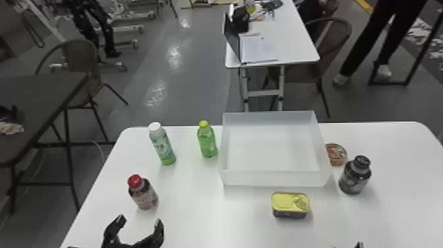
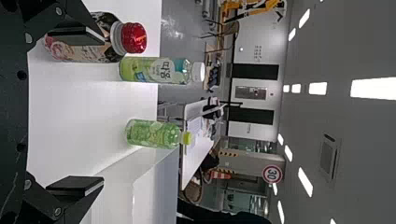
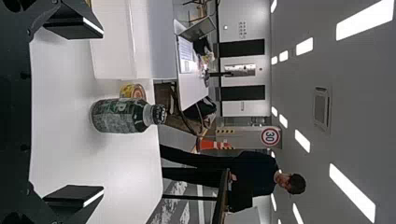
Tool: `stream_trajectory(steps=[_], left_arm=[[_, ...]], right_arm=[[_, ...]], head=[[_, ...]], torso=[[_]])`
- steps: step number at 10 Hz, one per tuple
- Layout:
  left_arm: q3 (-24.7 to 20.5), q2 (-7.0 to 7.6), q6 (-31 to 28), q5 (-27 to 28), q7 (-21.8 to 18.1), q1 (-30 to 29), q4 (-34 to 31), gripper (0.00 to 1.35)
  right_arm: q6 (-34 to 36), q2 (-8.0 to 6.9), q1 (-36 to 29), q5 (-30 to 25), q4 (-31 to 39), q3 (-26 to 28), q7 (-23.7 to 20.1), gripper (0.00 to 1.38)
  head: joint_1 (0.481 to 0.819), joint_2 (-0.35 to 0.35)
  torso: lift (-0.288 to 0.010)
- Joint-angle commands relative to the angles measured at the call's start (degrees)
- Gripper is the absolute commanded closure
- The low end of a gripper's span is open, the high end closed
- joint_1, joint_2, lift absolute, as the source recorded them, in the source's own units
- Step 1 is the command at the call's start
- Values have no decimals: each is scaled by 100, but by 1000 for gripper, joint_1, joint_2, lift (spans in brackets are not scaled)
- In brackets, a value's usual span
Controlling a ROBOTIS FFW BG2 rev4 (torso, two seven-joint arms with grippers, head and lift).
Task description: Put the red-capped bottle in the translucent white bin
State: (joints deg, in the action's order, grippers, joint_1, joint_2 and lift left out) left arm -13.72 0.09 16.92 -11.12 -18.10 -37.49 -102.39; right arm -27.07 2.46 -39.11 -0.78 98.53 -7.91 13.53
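The red-capped bottle (image 1: 143, 194) stands upright at the table's front left, dark with a pale label. Just in front of it, nearer the robot, my left gripper (image 1: 140, 221) is open with nothing between its fingers. In the left wrist view the red-capped bottle (image 2: 93, 42) is partly covered by one finger of the left gripper (image 2: 84, 109). The translucent white bin (image 1: 273, 178) sits at the back middle and holds nothing. My right gripper (image 1: 359, 245) waits at the front edge on the right; in the right wrist view the right gripper (image 3: 81, 109) is open and holds nothing.
A white-capped bottle (image 1: 162, 145) and a green bottle (image 1: 207, 141) stand between the red-capped bottle and the bin. A yellow-topped can (image 1: 290, 205) lies before the bin. Right of the bin are a dark bottle (image 1: 355, 176) and a small round tub (image 1: 336, 154).
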Motion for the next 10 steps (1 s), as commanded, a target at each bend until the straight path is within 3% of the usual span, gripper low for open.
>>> stream_trajectory(steps=[1,7,10], left_arm=[[0,-24,5,4,0,4,0,231],[44,-24,14,-110,8,22,79,231],[-149,-24,-48,-92,35,215,290,231]], right_arm=[[0,0,0,-1,0,0,0,117],[0,0,35,8,-27,0,-8,117],[0,0,70,17,-44,0,-43,117]], head=[[695,173],[695,168],[695,181]], torso=[[-19],[-18],[-18]])
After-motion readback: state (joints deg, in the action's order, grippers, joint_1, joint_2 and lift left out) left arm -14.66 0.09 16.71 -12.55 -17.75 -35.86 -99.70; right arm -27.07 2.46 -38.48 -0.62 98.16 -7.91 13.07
